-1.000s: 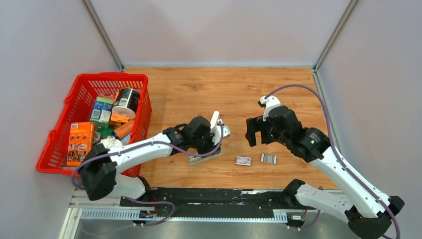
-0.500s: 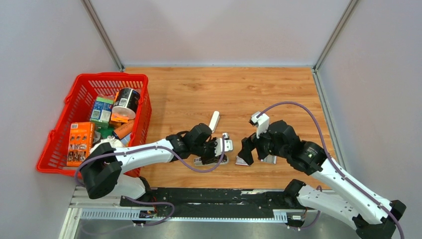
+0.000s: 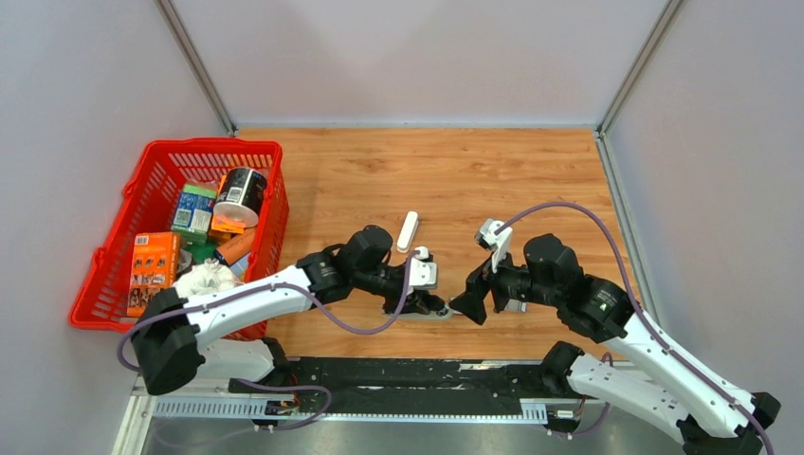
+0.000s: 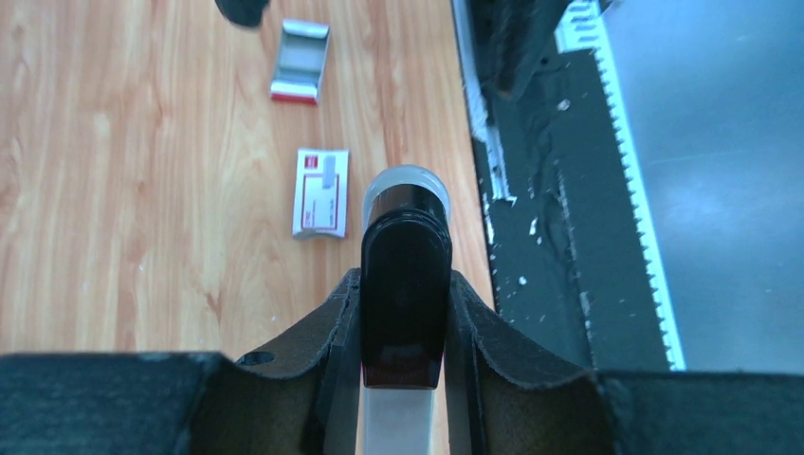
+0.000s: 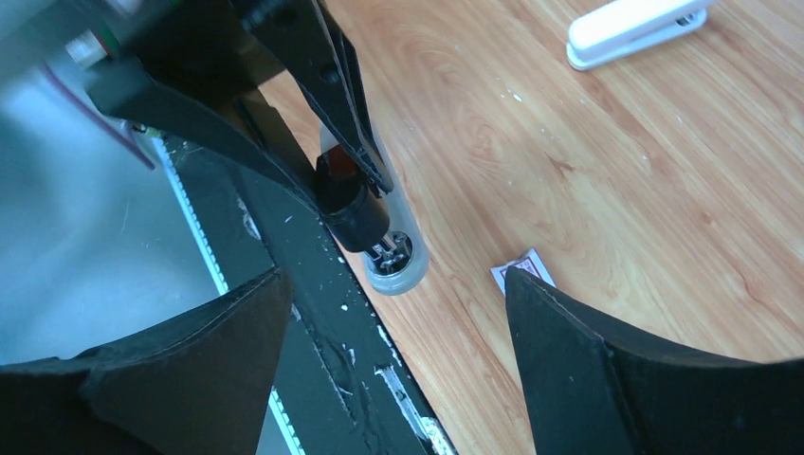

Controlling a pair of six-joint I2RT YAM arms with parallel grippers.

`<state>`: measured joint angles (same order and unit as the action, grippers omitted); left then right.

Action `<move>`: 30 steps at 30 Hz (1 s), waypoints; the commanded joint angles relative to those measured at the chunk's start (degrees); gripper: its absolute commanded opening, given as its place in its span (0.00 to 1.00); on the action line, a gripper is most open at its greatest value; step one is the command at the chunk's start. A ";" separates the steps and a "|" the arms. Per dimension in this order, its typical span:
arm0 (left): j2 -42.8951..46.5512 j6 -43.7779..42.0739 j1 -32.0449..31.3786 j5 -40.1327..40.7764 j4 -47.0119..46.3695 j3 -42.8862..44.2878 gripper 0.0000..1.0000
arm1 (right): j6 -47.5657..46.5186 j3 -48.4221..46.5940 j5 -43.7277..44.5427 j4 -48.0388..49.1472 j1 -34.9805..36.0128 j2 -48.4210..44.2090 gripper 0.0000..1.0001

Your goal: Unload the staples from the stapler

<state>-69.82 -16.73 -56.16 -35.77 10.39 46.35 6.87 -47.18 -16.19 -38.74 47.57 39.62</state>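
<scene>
The counter [image 3: 379,171] is light wood-grain board, walled on three sides by pale panels. A red plastic basket [image 3: 209,144] full of packaged goods sits at its left edge. Near the middle lies a slim white stapler [image 3: 408,231]. Toward the near edge, a small red-and-white flat box [image 4: 320,192] lies flat. Just to the right of it, apart from it, lies a small silver strip with one red end [image 4: 301,62].

The held stapler [image 3: 408,231] is black with a pale grey base, the flat box [image 4: 320,192] white with red print, the basket [image 3: 209,145] red, and the table [image 3: 379,171] light brown with wood grain.
</scene>
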 commanded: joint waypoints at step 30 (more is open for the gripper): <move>13.22 13.74 0.00 -5.36 2.35 6.91 0.00 | -16.72 -14.26 -1.48 -3.10 13.77 8.63 0.67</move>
<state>-58.08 -3.70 -56.16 -38.63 15.59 52.23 -8.43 -58.61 -18.26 -43.00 60.31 47.72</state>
